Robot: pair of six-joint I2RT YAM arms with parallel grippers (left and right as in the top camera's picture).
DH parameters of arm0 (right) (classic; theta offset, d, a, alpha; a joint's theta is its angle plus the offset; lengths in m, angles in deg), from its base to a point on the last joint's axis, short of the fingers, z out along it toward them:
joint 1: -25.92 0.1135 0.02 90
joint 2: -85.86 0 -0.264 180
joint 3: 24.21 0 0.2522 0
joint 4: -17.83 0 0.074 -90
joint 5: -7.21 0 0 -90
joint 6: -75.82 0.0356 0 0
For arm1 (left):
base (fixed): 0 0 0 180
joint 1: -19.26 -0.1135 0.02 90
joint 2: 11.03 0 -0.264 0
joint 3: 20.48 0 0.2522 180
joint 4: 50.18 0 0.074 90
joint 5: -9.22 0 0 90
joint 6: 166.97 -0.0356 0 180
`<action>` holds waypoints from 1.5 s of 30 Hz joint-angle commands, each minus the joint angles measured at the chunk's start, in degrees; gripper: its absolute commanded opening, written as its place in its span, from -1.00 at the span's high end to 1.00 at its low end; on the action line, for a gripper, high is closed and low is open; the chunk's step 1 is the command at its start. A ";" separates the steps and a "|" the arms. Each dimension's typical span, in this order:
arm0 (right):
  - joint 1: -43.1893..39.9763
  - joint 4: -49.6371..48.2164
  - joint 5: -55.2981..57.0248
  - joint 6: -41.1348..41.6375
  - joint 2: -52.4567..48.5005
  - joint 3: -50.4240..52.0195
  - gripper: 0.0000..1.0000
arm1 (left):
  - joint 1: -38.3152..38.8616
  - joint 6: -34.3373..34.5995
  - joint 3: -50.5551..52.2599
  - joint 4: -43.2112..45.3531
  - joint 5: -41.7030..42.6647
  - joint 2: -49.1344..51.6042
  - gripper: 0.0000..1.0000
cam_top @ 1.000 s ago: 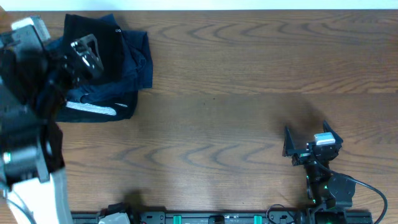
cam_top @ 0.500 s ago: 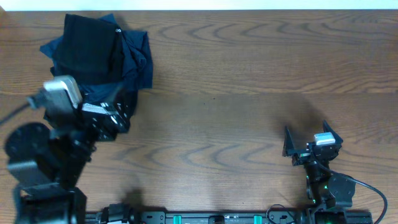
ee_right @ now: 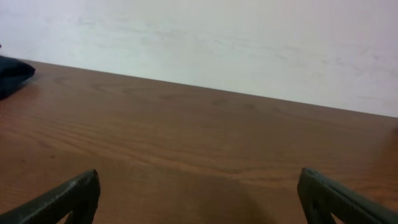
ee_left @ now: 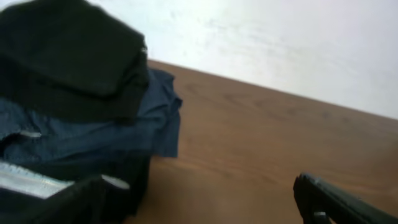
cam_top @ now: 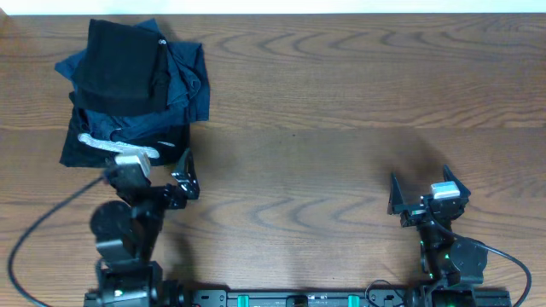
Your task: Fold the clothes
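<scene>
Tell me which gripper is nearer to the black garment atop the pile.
Left. The left gripper is just before the pile bearing the black garment; the right gripper is far across the table.

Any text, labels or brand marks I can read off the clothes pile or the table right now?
No legible text in any view.
Small white print on the black top: too small to read.
Silvery-white stripe on the black folded piece: a plain band, no lettering visible.
</scene>
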 commanded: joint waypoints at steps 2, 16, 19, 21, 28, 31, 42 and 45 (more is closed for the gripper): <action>-0.39 0.26 -0.33 -0.79 0.39 0.11 -0.99 | 0.24 0.13 9.49 7.04 -3.04 -5.29 -0.96; -0.39 0.26 -0.33 -0.79 0.39 0.11 -0.99 | 1.25 0.07 19.10 9.40 -11.19 -13.38 -0.96; -0.39 0.24 -0.33 -0.79 0.39 0.11 -0.99 | 1.84 0.09 19.10 7.32 -12.57 -14.91 -0.96; -0.39 0.24 -0.33 -0.79 0.39 0.11 -0.99 | 2.36 -0.28 19.10 5.14 -13.33 -16.35 -0.96; -0.39 0.24 -0.33 -0.79 0.39 0.11 -0.98 | 3.28 -2.58 19.10 0.17 -14.01 -21.29 -0.96; -0.39 0.24 -0.33 -0.79 0.39 0.11 -0.99 | 4.24 -6.95 19.10 0.17 -13.99 -22.51 -0.96; -0.39 0.26 -0.33 -0.79 0.39 0.11 -0.99 | 7.21 -13.53 19.10 0.17 -13.79 -24.33 -0.95; -0.39 0.24 -0.33 -0.79 0.39 0.11 -0.99 | 7.21 -13.42 19.10 0.17 -13.57 -24.33 -0.96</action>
